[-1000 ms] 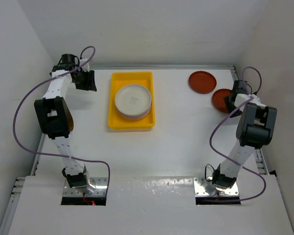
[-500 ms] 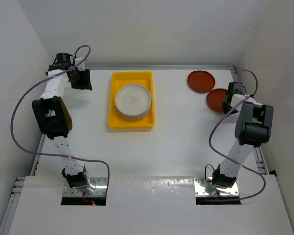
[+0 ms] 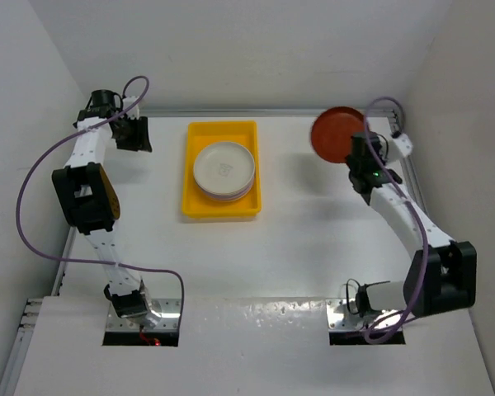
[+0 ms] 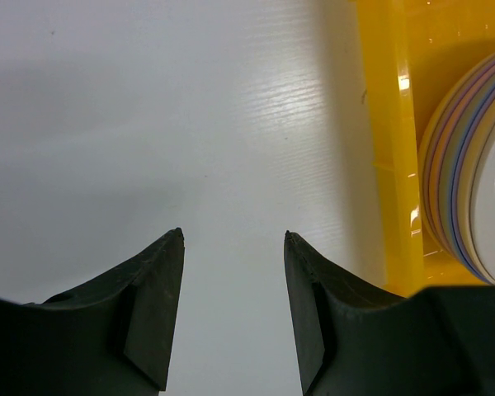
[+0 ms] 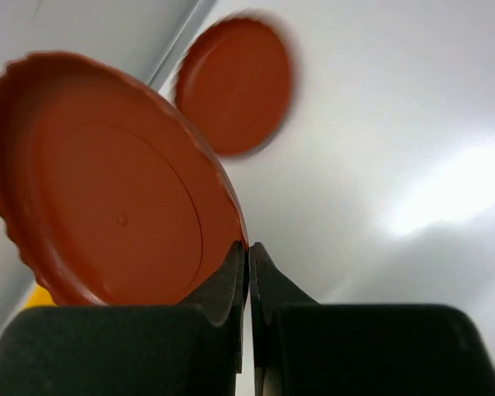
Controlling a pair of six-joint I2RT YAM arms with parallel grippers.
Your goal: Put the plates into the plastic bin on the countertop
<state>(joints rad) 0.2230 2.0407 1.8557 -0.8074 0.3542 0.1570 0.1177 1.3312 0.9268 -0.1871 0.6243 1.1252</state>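
My right gripper (image 3: 356, 161) (image 5: 248, 245) is shut on the rim of a dark red-brown plate (image 3: 338, 132) (image 5: 115, 190) and holds it tilted above the back right of the countertop (image 3: 313, 223). A second red-brown plate (image 5: 235, 87) lies flat on the white surface beyond it in the right wrist view. The yellow plastic bin (image 3: 221, 129) (image 4: 388, 165) holds a stack of plates (image 3: 223, 169) (image 4: 470, 181) with a cream one on top. My left gripper (image 3: 137, 137) (image 4: 233, 235) hangs open over bare countertop just left of the bin, nothing between its fingers.
White walls close in the countertop on the left, back and right. Pale metal rails (image 3: 272, 112) run along its edges. The purple cable (image 3: 33, 173) of the left arm loops out to the left wall.
My right gripper has shut on the red-brown plate near the right edge, lifted it and swung it left and back. The left gripper has drifted slightly toward the back left corner.
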